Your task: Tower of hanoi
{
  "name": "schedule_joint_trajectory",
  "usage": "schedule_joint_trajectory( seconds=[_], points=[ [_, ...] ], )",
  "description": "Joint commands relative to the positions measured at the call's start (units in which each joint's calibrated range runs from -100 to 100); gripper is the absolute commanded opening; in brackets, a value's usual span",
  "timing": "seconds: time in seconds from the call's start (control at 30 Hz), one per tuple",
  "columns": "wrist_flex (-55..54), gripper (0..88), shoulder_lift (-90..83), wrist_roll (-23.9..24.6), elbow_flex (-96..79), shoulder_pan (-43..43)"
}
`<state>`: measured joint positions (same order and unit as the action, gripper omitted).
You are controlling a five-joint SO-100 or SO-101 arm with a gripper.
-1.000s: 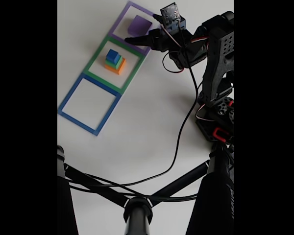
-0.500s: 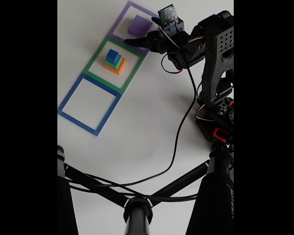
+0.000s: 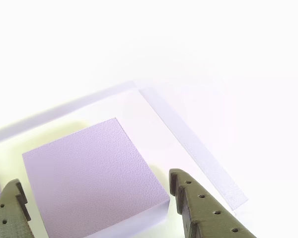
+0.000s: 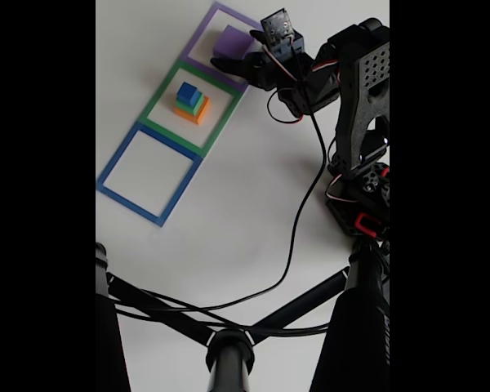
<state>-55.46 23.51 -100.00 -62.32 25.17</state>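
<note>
The purple block (image 3: 89,173) lies flat inside the purple square outline (image 4: 202,37) at the top of the fixed view, where the block (image 4: 229,41) is partly covered by the arm. My gripper (image 3: 95,181) is open, one finger (image 3: 10,213) to the block's left and the other finger (image 3: 203,208) to its right, each with a gap. In the fixed view the gripper (image 4: 243,54) reaches in from the right. A stack (image 4: 191,102) of orange, green and small blue blocks stands in the green square outline (image 4: 159,102).
The blue square outline (image 4: 118,159) lies lower left with nothing inside. The arm's base (image 4: 363,192) stands at the right, and a black cable (image 4: 298,237) trails from it. Black stand legs (image 4: 163,310) cross the bottom of the fixed view.
The gripper has moved left and closer over the purple block, covering more of it. The three-block stack has not moved.
</note>
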Motion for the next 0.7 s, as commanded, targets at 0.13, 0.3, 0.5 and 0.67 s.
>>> schedule_joint_trajectory(
  seconds=[0.13, 0.3, 0.5, 0.67],
  points=[
    [-1.8, 18.8, -0.4, 0.0, 1.4, -0.3],
    [-1.8, 11.9, -0.7, 0.0, 1.9, -0.5],
    [-1.8, 11.1, -2.3, 0.0, 1.7, -0.9],
    [4.2, 10.3, -10.2, 0.0, -0.7, -1.8]
  ],
)
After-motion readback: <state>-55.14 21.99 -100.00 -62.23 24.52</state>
